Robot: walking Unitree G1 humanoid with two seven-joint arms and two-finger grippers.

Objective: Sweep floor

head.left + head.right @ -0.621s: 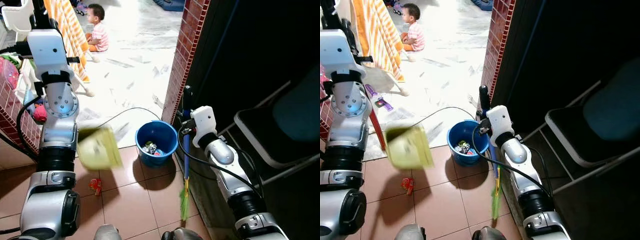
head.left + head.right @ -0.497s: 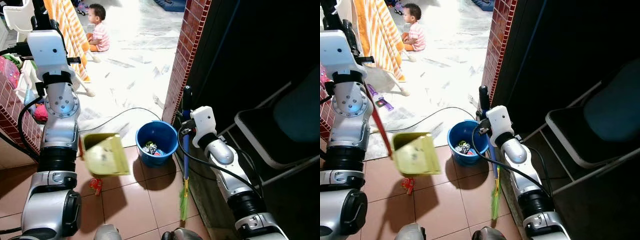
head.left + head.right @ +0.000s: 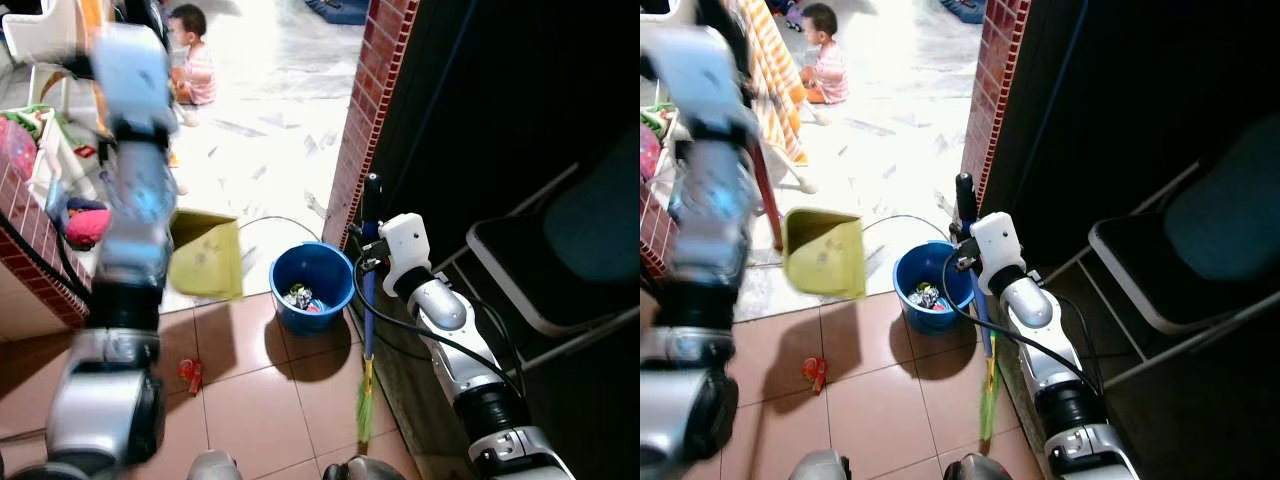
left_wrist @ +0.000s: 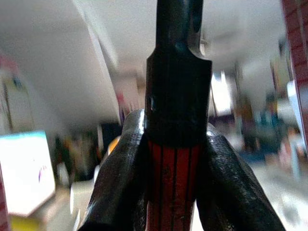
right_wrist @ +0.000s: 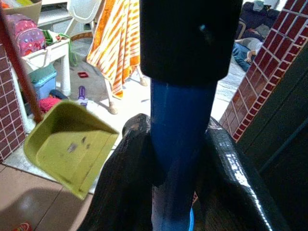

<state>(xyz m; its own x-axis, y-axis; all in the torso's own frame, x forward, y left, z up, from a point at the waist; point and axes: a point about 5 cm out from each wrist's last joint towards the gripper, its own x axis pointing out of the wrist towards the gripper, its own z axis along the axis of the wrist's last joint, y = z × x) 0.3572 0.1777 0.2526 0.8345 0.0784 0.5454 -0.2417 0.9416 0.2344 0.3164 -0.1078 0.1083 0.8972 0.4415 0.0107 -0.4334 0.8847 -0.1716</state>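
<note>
A yellow-green dustpan hangs in the air just left of the blue bucket, which holds some litter. My left gripper is shut on the dustpan's red handle; that arm is blurred. At the brick pillar my right gripper is shut on the broom's blue handle, and the broom stands upright with its green bristles on the tiles. A small red piece of litter lies on the floor near my left side.
A child sits on the pale floor beyond the doorway. A black cable runs behind the bucket. The brick pillar and a folding chair close off the right. A low brick wall and an orange striped cloth are at the left.
My left arm has swung and is blurred; the dustpan has risen and moved away from me, staying left of the bucket. The right arm and broom have not moved.
</note>
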